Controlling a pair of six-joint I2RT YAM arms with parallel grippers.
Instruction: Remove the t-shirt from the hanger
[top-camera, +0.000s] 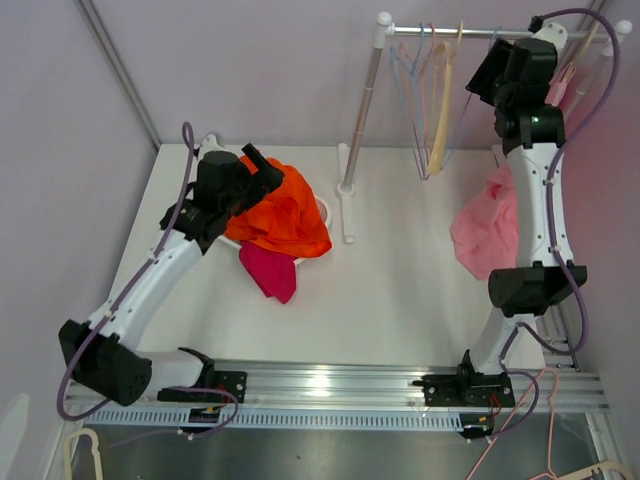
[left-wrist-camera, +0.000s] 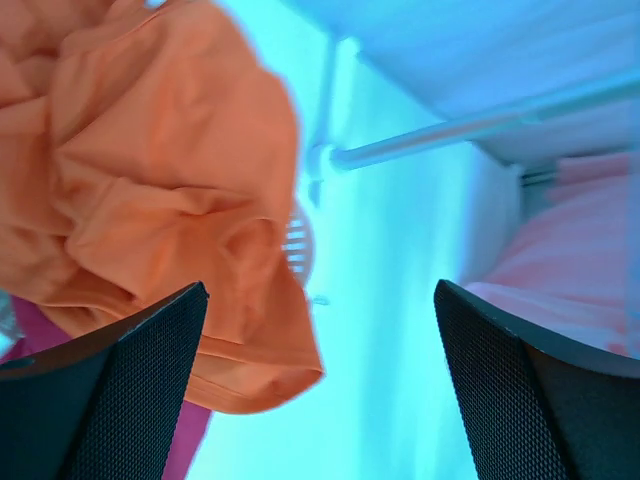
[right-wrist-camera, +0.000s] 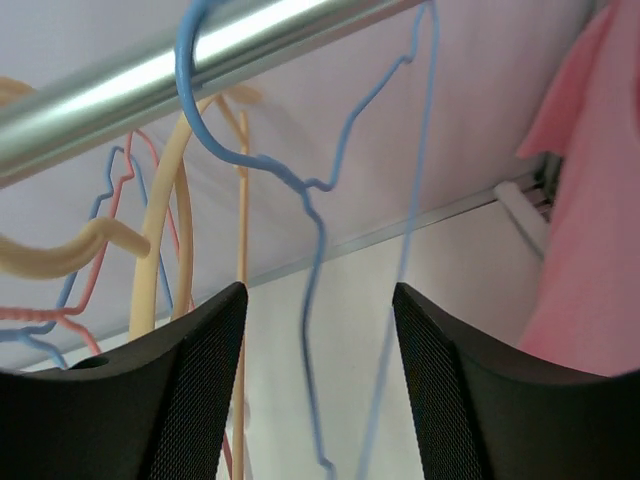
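- Our left claw (left-wrist-camera: 315, 292) stands released, its jaws wide and holding nothing. The orange t-shirt (top-camera: 285, 215) lies crumpled just below and ahead of it in the white basket, off any hanger, and partly covers a magenta garment (top-camera: 270, 270).
- Our right claw (right-wrist-camera: 320, 290) is also released. Its jaws are parted just under the rail (right-wrist-camera: 150, 70), and the bare blue hanger (right-wrist-camera: 310, 190) hangs in front of the gap. We cannot tell whether the wire touches either finger.
- The pink t-shirt (right-wrist-camera: 590, 200) hangs to the right of that claw and below it, and we judge it to be the one left to strip.
- To do this well, we would back the right claw straight out from the wire so that no hook gets dragged along.
- We would then take the pink cloth low down, well away from the neighbouring hangers.
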